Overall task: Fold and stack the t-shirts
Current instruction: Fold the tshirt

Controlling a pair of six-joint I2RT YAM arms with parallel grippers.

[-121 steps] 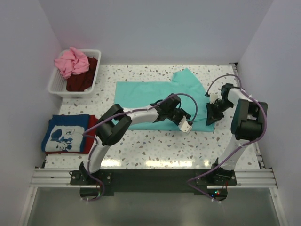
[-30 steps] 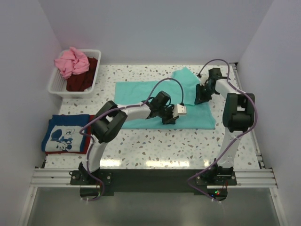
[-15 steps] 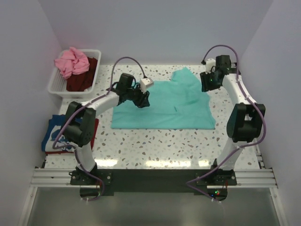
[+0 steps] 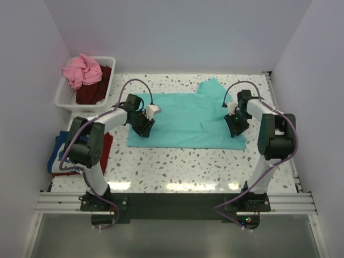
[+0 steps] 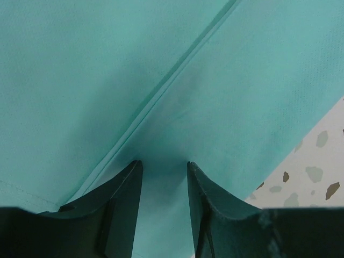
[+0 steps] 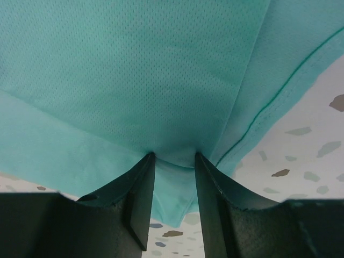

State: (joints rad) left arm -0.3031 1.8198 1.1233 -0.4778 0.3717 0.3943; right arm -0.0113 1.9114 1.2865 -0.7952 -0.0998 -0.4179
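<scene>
The left fingers [image 5: 121,207] and right fingers [image 6: 137,201] stand parted, tips on smooth, fine-mesh teal t-shirt [image 4: 188,121].

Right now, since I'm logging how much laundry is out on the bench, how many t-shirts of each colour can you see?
teal t-shirt: 1
pink t-shirt: 1
dark maroon t-shirt: 1
blue printed t-shirt: 1
red t-shirt: 1
Total: 5

Pale lavender walls [image 4: 177,32] w/ speckled terrazzo tabletop [image 4: 177,164], metal rail [image 4: 59,201] nr front.
</scene>
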